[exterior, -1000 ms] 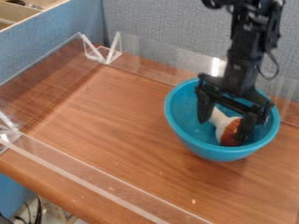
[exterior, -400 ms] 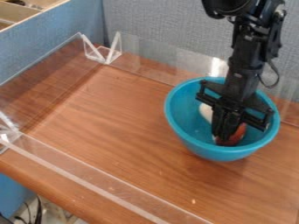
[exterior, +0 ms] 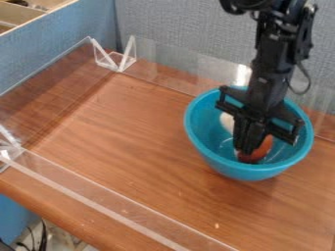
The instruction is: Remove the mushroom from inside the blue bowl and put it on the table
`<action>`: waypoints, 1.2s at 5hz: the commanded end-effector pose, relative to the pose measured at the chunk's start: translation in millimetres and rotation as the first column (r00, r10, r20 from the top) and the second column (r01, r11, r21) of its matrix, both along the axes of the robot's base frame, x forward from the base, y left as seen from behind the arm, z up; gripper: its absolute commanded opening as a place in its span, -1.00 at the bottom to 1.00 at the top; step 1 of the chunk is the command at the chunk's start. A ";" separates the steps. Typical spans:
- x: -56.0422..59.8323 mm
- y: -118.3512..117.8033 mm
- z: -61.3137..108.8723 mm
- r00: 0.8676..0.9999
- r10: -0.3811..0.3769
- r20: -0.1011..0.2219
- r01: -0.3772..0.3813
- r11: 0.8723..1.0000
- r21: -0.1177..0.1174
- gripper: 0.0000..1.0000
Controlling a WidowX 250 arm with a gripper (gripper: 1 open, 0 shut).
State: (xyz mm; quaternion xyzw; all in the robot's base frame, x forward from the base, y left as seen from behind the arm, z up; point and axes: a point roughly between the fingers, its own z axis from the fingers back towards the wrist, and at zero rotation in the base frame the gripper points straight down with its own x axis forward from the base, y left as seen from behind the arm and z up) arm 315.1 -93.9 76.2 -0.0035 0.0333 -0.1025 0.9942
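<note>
mushroom (exterior: pixel 258 147) | inside blue bowl (exterior: pixel 210 142) | orientation unclear | gripper (exterior: pixel 253 144) clamped on it

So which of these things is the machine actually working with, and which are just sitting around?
In the job:
- mushroom, pinched in the gripper
- blue bowl around it
- table, under the bowl

Just there:
- clear walls along the table's edges
- blue partition behind

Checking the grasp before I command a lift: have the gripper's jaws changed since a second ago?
No. The gripper was already pinched together inside the blue bowl; its jaws are still pinched together on the mushroom, inside the bowl's rim.
</note>
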 end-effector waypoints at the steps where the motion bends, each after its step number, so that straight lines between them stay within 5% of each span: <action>1: 1.0 7.3 29.1 0.997 0.020 0.079 -0.018 1.000 -0.025 -1.00; 4: -7.6 15.0 37.7 0.994 0.034 0.108 -0.030 0.999 -0.038 -1.00; 5: -9.5 16.5 37.7 0.993 0.039 0.112 -0.035 0.999 -0.040 1.00; 6: -10.9 17.1 38.3 0.992 0.042 0.120 -0.037 0.998 -0.043 1.00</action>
